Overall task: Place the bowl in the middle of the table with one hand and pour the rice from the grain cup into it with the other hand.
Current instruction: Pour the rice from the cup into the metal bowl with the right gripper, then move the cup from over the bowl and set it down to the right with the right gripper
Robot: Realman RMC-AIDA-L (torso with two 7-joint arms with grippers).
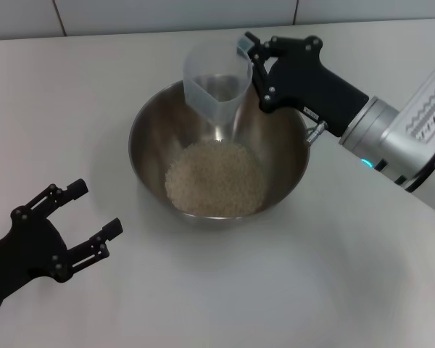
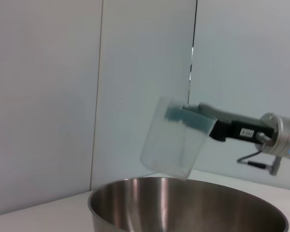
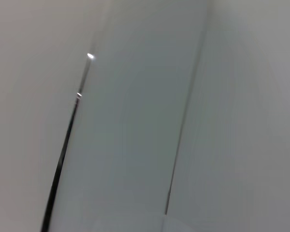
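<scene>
The steel bowl [image 1: 154,138] stands in the middle of the white table [image 1: 290,290] with a pale heap of rice [image 1: 214,177] inside. My right gripper [image 1: 249,56] is shut on the clear grain cup [image 1: 216,81] and holds it tilted above the bowl's far rim; the cup looks empty. The left wrist view shows the cup [image 2: 176,142] hanging over the bowl [image 2: 183,205], held by the right gripper [image 2: 195,118]. My left gripper [image 1: 96,209] is open and empty, low over the table to the bowl's near left.
A grey tiled edge [image 1: 174,14] runs along the back of the table. The right wrist view shows only pale wall panels [image 3: 135,121].
</scene>
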